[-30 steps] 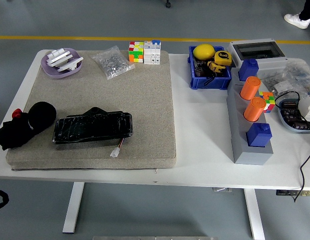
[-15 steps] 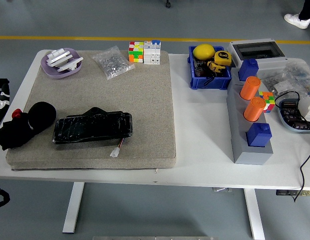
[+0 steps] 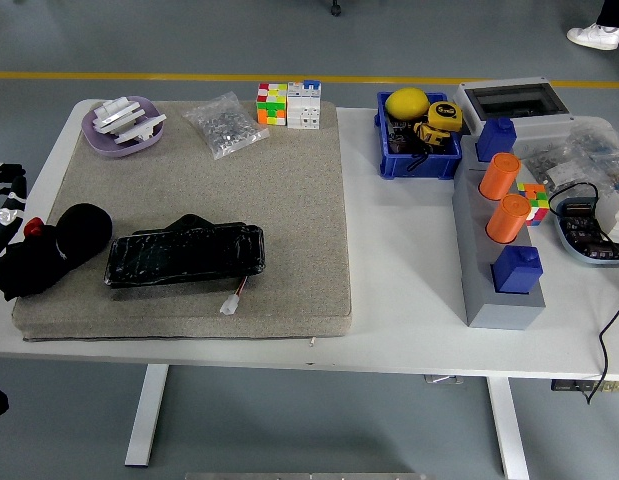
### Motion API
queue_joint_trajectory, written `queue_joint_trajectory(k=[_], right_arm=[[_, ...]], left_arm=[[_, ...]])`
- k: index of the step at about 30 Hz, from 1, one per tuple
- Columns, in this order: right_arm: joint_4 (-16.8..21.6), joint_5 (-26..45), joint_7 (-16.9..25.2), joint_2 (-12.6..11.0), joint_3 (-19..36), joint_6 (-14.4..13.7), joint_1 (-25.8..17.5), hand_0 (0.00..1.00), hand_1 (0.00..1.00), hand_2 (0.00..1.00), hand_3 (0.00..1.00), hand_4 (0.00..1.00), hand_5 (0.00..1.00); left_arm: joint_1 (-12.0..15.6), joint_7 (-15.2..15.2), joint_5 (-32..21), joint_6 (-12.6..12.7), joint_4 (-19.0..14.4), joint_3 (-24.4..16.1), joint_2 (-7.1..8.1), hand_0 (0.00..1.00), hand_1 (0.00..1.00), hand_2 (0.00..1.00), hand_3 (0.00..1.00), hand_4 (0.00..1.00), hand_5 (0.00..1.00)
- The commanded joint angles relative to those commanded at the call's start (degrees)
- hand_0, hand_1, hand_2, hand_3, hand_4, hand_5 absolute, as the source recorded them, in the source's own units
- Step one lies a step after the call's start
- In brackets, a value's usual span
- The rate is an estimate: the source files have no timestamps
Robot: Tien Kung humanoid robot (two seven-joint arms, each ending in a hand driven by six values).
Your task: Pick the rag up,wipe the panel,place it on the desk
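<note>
Left hand nearest the rag, at the mat's near-left corner

Head view: the black rag (image 3: 51, 250) lies bunched on the grey mat (image 3: 289, 200), its length running leftward from the panel (image 3: 185, 254), which it sits just beside. The left hand (image 3: 3, 200) pokes in at the picture's left edge, just up-left of the rag; whether its fingers are spread or curled cannot be told.

The left hand (image 3: 3, 195) shows at the picture's edge as black segments with silvery metal joints.
</note>
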Motion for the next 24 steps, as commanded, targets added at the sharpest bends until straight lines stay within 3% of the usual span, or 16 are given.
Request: queue_joint_trajectory(k=[3,4,9,10,24], right_arm=[[0.0,1.32,0.07,0.03,-0.79,-0.02,-0.28,0.583,0.585,0.642,0.586,0.998,0.487],[0.0,1.57,0.09,0.03,-0.94,0.02,-0.34,0.688,0.629,0.646,0.587,0.998,0.487],[0.0,3.12,0.33,-0.05,-1.55,0.42,-0.85,0.688,0.629,0.646,0.587,0.998,0.487],[0.0,3.51,0.33,-0.04,-1.65,0.52,-1.08,0.742,0.691,0.67,0.598,0.998,0.485],[0.0,3.67,-0.12,0.71,-0.58,1.5,-1.49,0.759,0.698,0.698,0.624,0.998,0.485]], left_arm=[[0.14,1.05,1.51,-0.29,-0.37,-0.01,0.43,0.511,0.622,0.609,0.577,0.678,0.546],[0.15,1.25,1.83,-0.36,-0.45,-0.02,0.55,0.525,0.627,0.607,0.581,0.68,0.529],[0.19,2.44,2.89,-0.88,-0.63,0.18,1.28,0.525,0.627,0.607,0.581,0.68,0.529],[0.26,2.73,3.03,-1.1,-0.66,0.24,1.39,0.531,0.63,0.607,0.58,0.684,0.516],[0.65,5.72,7.33,-4.32,-0.93,-1.58,1.95,0.552,0.644,0.609,0.583,0.686,0.506]])
